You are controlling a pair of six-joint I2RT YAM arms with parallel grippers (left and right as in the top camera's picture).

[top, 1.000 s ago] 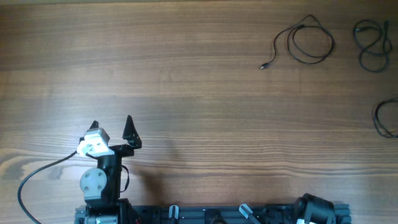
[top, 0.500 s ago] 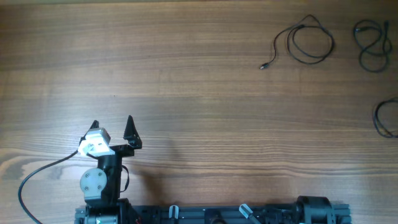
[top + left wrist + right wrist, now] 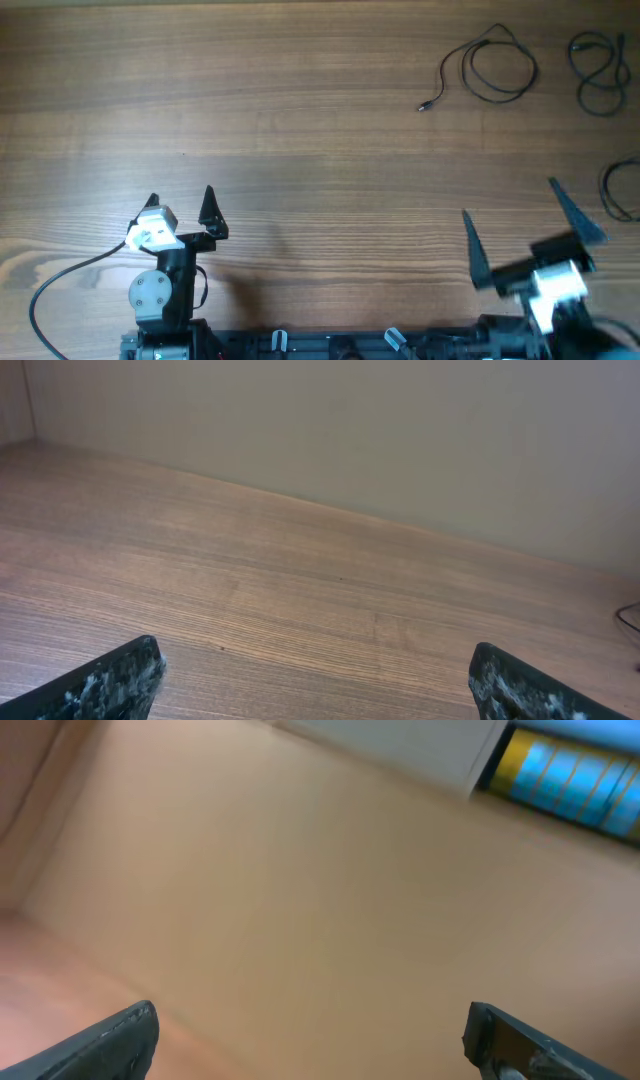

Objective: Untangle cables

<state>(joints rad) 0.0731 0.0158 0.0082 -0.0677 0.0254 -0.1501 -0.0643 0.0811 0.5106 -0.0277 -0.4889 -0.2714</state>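
Note:
Three separate black cables lie at the table's far right in the overhead view: a loop with a plug tip, a figure-eight loop at the top right edge, and a third cut off by the right edge. My left gripper is open and empty at the near left, far from them. My right gripper is open and empty at the near right, raised above the table, just left of the third cable. The right wrist view is blurred and shows no cable. A bit of cable shows at the left wrist view's right edge.
A wall rises behind the wooden table in the left wrist view. The left arm's thick black wire curves over the near left corner. The arm bases sit along the near edge.
My right arm has swung forward and down from its folded place at the near edge; its open gripper now shows above the table at the near right. The left arm and cables have not moved.

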